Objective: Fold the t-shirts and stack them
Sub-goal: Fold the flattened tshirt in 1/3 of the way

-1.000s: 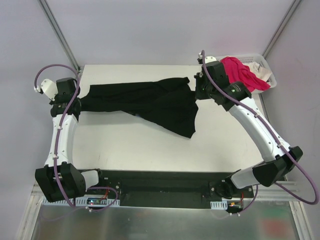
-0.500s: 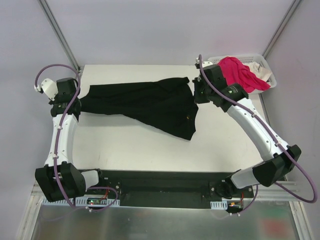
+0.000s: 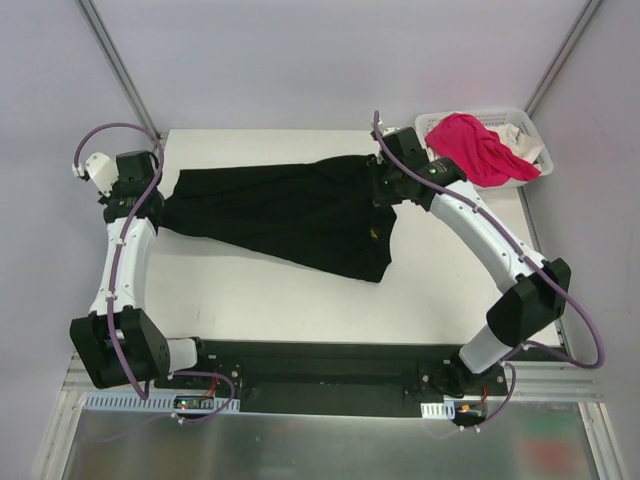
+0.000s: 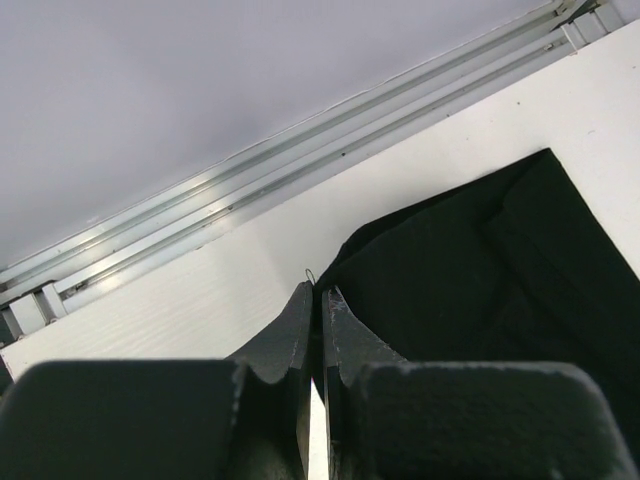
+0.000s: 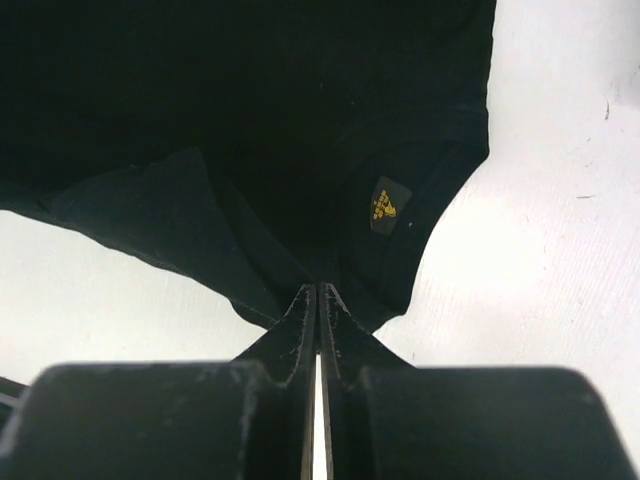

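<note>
Bench point(image 3: 300, 300) first: a plain white top, closed in by pale grey walls point(image 3: 320, 60). Slanted aluminium posts point(image 3: 113, 65) rise at the two far corners, and a metal rail point(image 4: 300, 165) runs along the edge just beyond the left hand point(image 3: 163, 197) point(image 4: 318, 292). That hand's fingers are pressed together on the left edge of the black t-shirt point(image 3: 290, 205), which lies stretched across the bench from there to the right hand point(image 3: 385, 190) point(image 5: 318, 288). The right hand is pinched tight on the cloth as well. On its near side the shirt spreads into a wide flap, and a small yellow label point(image 5: 388, 203) shows just ahead of its fingertips.

Off to the right hand's outer side, a white lattice basket point(image 3: 535, 150) sits at the bench's far corner. It holds the pink t-shirt point(image 3: 475, 145), heaped against the white t-shirt point(image 3: 515, 135). The right arm's forearm lies between the basket and the black shirt. Purple cables point(image 3: 100, 135) loop off both arms.
</note>
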Robot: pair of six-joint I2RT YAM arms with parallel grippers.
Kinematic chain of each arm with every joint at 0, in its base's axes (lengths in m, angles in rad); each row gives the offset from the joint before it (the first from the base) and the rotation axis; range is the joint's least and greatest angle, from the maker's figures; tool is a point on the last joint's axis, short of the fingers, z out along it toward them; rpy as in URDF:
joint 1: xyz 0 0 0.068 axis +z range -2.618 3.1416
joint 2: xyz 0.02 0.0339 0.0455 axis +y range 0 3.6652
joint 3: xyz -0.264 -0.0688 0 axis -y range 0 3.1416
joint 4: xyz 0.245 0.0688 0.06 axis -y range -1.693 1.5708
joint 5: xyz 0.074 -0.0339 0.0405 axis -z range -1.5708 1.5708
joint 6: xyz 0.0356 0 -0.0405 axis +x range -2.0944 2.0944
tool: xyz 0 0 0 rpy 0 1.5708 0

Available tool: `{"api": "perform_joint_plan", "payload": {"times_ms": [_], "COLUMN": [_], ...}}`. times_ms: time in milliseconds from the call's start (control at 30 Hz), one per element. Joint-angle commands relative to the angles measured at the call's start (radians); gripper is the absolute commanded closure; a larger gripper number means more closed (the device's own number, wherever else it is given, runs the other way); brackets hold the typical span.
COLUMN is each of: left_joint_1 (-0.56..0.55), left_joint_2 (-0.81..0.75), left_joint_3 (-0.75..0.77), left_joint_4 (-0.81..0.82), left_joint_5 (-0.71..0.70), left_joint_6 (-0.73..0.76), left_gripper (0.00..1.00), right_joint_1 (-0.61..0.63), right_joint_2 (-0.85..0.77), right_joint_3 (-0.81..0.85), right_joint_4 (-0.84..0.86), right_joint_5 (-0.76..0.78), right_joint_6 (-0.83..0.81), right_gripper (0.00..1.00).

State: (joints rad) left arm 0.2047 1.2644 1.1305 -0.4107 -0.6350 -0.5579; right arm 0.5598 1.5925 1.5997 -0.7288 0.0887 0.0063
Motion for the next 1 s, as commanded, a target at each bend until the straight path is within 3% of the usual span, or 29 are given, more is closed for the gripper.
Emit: {"api": "perform_joint_plan", "payload": {"times_ms": [0,767,967], "left_joint_1": [0.012,0.013,0.012], "left_joint_2": [0.041,0.322,0.359], "left_joint_3": [0.063,0.238,0.250], "left_joint_4": [-0.010,-0.008,-0.008], "left_joint_5": [-0.049,-0.109,-0.124], "left_joint_6": [0.030,0.082,0.115], "left_gripper": [1.00,1.00,1.00], "right_joint_1": [-0.009,-0.047,-0.043], "right_joint_2": [0.043,0.336,0.324], "right_joint_3": [0.092,0.359,0.355], "right_joint_4": [0.034,0.025,0.026], "right_joint_5": [0.003,-0.081,-0.081], "right_joint_6": [0.000,0.000,0.007], "right_gripper": [0.99,0.99,0.99]}}
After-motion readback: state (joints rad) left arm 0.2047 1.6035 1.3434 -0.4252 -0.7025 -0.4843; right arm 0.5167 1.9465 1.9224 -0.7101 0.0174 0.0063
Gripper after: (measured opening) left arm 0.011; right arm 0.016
